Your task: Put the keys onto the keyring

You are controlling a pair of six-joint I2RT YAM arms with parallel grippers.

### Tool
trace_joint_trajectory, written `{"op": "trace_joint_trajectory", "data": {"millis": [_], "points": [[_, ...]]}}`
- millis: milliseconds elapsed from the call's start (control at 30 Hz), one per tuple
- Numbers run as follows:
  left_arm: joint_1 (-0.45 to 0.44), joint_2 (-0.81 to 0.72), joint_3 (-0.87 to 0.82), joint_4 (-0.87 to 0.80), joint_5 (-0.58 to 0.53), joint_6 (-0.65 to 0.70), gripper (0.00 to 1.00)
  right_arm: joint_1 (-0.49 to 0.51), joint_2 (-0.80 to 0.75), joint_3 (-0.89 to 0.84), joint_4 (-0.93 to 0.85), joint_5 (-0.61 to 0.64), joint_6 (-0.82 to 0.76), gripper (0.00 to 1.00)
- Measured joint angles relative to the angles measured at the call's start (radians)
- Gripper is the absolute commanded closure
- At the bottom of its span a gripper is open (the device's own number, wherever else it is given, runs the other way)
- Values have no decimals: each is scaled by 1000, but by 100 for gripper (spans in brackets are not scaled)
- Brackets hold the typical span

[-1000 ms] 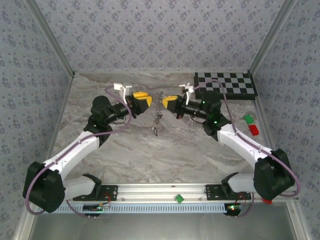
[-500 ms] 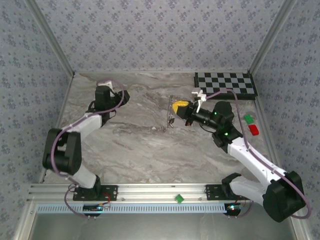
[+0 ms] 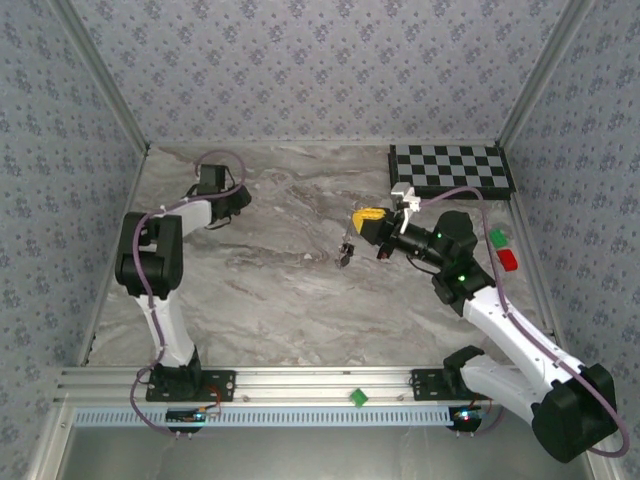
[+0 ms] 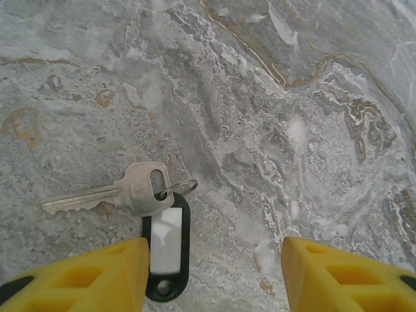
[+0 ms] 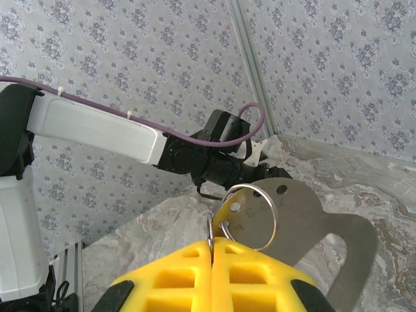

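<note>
A silver key (image 4: 107,195) lies flat on the marble, joined by a small wire ring (image 4: 182,188) to a black tag with a white label (image 4: 166,246). My left gripper (image 4: 213,252) hovers open just above them, and its left finger (image 4: 97,276) covers the tag's edge. My right gripper (image 5: 212,242) is raised above the table's middle and shut on the keyring (image 5: 210,229). A larger wire loop (image 5: 272,214) and a flat silver metal piece (image 5: 318,224) hang from it. This bundle (image 3: 345,252) dangles below the right gripper (image 3: 362,216).
A checkerboard (image 3: 450,170) lies at the back right. Small green and red blocks (image 3: 502,250) sit by the right wall. The left arm (image 3: 150,260) stands folded along the left side, and patterned walls close in three sides.
The left arm has swung from the centre to the back left and its gripper has opened wider. The right gripper has drawn slightly right, still carrying the ring bundle.
</note>
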Motion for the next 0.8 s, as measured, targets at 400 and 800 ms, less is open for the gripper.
{"op": "trace_joint_trajectory", "data": {"millis": [400,800], "points": [[11,86,72,-12,70,5,44,-6,0,-1,0,0,1,100],[-83,37,-42,97,150,-40,45,-8,2,-14,2,-1,5,100]]}}
